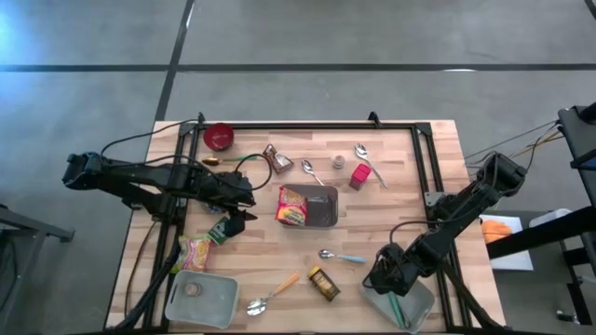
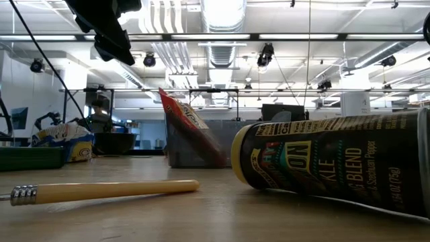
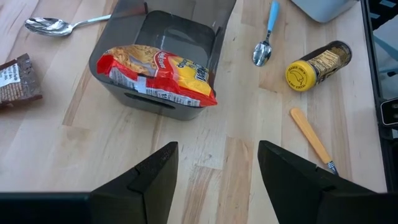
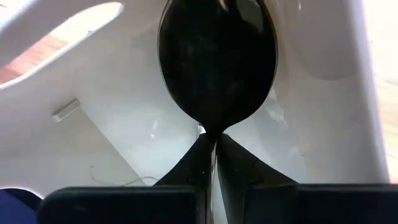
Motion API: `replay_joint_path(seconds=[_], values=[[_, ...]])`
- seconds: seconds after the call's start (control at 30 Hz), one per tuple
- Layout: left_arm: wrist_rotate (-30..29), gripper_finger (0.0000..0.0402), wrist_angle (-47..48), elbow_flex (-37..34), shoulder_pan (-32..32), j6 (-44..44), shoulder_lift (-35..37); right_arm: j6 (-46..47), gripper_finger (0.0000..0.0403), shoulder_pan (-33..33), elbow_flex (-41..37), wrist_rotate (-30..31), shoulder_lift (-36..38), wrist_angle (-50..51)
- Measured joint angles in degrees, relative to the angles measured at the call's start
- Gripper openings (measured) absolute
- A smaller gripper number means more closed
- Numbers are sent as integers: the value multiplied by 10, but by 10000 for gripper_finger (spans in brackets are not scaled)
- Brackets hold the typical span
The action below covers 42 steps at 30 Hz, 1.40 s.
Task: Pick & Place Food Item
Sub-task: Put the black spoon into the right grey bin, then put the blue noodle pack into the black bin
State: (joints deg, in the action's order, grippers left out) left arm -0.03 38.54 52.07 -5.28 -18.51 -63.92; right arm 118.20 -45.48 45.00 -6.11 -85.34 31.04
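A red and yellow noodle packet (image 3: pixel 158 74) lies tilted over the left rim of a grey bin (image 1: pixel 321 209), partly inside it. My left gripper (image 3: pixel 217 180) hovers open above the bare wood just left of the bin, with nothing between its fingers. My right gripper (image 4: pixel 214 143) is low inside a white tray (image 1: pixel 421 307) at the near right corner. It is shut at the neck of a spoon whose dark bowl (image 4: pixel 216 62) shows just past the fingertips. The spoon's teal handle (image 1: pixel 397 309) lies in that tray. My right gripper pinches the spoon's thin neck (image 4: pixel 214 132), right where the bowl narrows, between its two fingertips. The fingers point steeply down into the tray. The bowl sticks out beyond them over the tray's white floor; whether it rests there I cannot tell. The handle sticks out from the fingers across the tray.
On the table lie a spice bottle (image 1: pixel 324 284), a wooden-handled spoon (image 1: pixel 272 297), a blue-handled spoon (image 1: pixel 341 257), two more spoons (image 1: pixel 368 160) at the back, a brown packet (image 1: pixel 277 160), a green and pink packet (image 1: pixel 196 251), a red bowl (image 1: pixel 219 137) and a grey tray (image 1: pixel 200 298).
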Motion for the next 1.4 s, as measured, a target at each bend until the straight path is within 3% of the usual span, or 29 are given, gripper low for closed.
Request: replay_joint_path(seconds=[0.37, 0.73, 1.0, 1.27, 1.4], values=[[0, 226, 0, 0, 0, -1, 0, -8, 21, 0, 6, 0, -1, -24], [0, 226, 0, 0, 0, 1, 0, -13, 166, 0, 9, 1, 0, -49], [0, 226, 0, 0, 0, 3, 0, -32, 202, 0, 35, 1, 0, -41], [0, 226, 0, 0, 0, 8, 0, -109, 203, 0, 133, 6, 1, 116], [0, 226, -1, 0, 1, 8, 0, -146, 203, 0, 204, 50, 1, 222]])
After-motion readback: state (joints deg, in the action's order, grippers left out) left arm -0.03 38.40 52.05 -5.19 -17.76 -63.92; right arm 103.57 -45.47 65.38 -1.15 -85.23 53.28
